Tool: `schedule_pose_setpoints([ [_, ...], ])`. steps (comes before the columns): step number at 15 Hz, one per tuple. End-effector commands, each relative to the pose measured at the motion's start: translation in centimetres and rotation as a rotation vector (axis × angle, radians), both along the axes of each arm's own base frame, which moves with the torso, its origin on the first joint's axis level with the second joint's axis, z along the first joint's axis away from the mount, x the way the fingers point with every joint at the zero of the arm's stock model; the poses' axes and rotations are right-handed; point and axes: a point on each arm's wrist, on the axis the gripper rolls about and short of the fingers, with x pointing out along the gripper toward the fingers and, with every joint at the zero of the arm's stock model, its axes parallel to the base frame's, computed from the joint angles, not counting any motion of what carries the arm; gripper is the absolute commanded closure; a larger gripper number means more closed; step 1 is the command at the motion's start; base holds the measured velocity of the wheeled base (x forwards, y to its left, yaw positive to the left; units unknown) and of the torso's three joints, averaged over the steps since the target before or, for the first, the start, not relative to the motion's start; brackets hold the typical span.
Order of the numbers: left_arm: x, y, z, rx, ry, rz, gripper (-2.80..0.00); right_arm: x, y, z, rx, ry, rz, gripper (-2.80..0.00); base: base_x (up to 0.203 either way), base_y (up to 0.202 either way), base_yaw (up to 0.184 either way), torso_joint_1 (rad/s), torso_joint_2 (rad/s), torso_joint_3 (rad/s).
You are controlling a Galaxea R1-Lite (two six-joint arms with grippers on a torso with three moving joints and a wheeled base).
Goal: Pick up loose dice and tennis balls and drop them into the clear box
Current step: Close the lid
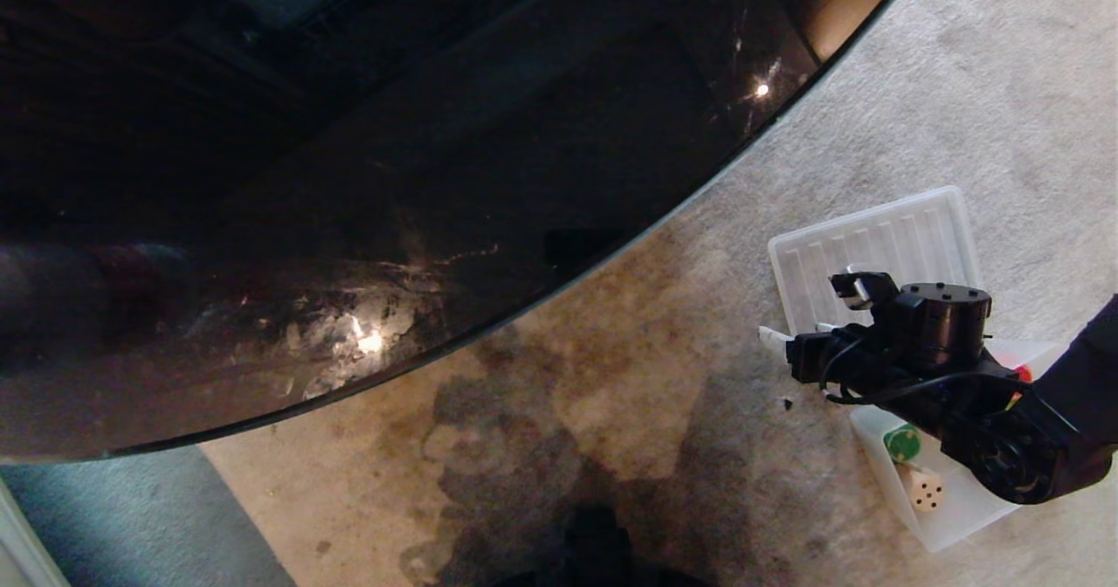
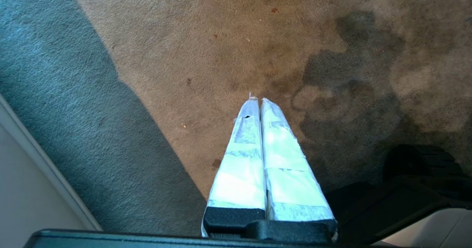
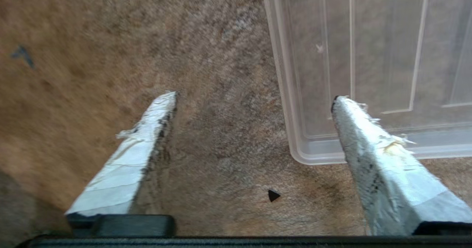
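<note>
We are reaching out with our right arm at the right of the head view, over a stained beige carpet (image 1: 629, 377). The right gripper (image 3: 254, 98) is hanging with its two taped fingers (image 3: 136, 144) spread wide apart and nothing between them. Under it in the right wrist view are bare carpet, a small black chip (image 3: 273, 195) and the corner of the flat ribbed lid (image 3: 368, 56), with one fingertip showing over that corner.

The clear box (image 1: 961, 517) is sitting on the carpet just beside the lid (image 1: 882, 246), partly hidden beneath our forearm. Inside it we are seeing the dark green die (image 1: 902, 441) next to the tan die (image 1: 926, 488), and a sliver of red (image 1: 1024, 372) past the wrist that we cannot identify. Whether more pieces are lying in the box under the arm, we cannot tell.

Our left gripper (image 2: 258, 99) is showing only in its own wrist view, hanging above carpet beside a grey strip of flooring (image 2: 66, 111), its taped fingers pressed together and holding nothing. The dark glossy curve of a table top (image 1: 393, 176) is filling the upper left of the head view.
</note>
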Motion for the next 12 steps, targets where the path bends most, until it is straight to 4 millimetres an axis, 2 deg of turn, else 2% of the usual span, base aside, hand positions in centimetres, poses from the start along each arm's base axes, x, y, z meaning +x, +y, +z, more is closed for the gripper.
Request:
schedule_pose_setpoints([
  [1, 0.0, 0.0, 0.0, -0.001, 0.0, 0.0, 0.0, 0.2, 0.1, -0.5, -0.002, 0.011, 0.004, -2.8, 0.0, 0.0, 0.0, 0.0, 0.0, 0.0],
  [4, 0.0, 0.0, 0.0, -0.002, 0.0, 0.0, 0.0, 0.4, 0.2, -0.5, -0.011, 0.002, 0.004, -2.8, 0.0, 0.0, 0.0, 0.0, 0.0, 0.0],
  [6, 0.0, 0.0, 0.0, -0.002, 0.0, 0.0, 0.0, 2.5, 0.5, -1.6, -0.044, -0.019, 0.008, -2.8, 0.0, 0.0, 0.0, 0.0, 0.0, 0.0],
  [7, 0.0, 0.0, 0.0, -0.002, 0.0, 0.0, 0.0, 2.9, 0.6, -1.6, -0.055, -0.03, 0.009, -2.8, 0.0, 0.0, 0.0, 0.0, 0.0, 0.0],
  [12, 0.0, 0.0, 0.0, -0.001, 0.0, 0.0, 0.0, 3.0, 0.6, -1.6, -0.064, -0.033, 0.005, -2.8, 0.0, 0.0, 0.0, 0.0, 0.0, 0.0],
])
